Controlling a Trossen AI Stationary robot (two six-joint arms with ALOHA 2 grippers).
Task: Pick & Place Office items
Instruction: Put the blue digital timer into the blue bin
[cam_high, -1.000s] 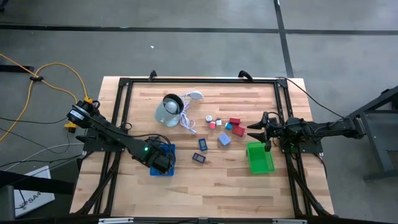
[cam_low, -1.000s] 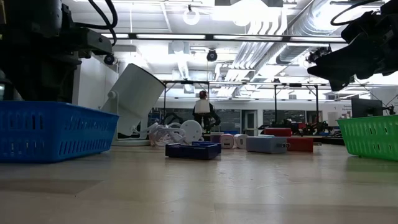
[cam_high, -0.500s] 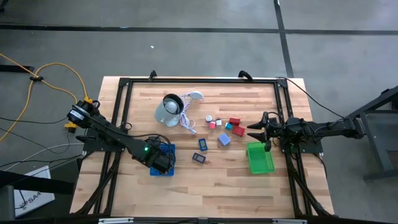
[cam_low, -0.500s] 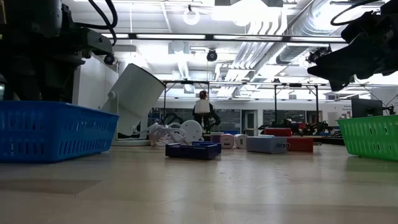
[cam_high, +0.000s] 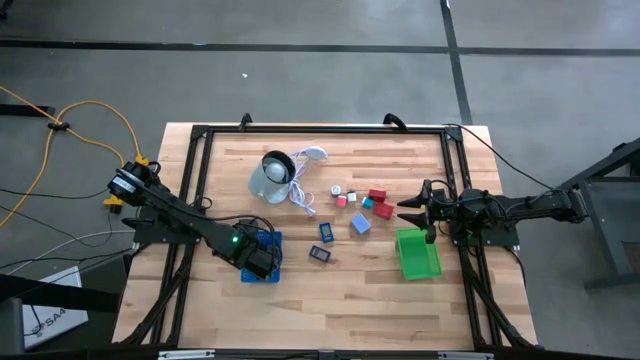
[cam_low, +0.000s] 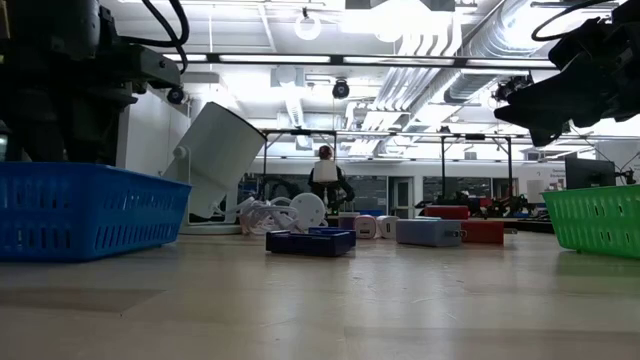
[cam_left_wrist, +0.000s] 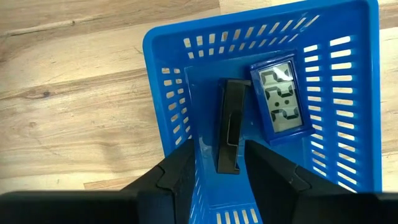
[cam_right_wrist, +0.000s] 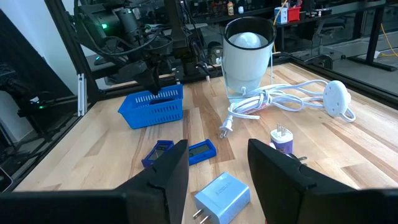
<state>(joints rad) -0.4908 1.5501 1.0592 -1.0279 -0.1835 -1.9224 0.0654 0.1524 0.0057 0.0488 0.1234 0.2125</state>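
In the high view the left gripper covers most of the blue slotted plastic basket, hiding its contents (the wrist view shows them). The small coloured blocks are too small to identify there.

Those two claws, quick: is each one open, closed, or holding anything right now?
Left gripper: open over the blue basket, holding nothing.
Right gripper: open, holding nothing.
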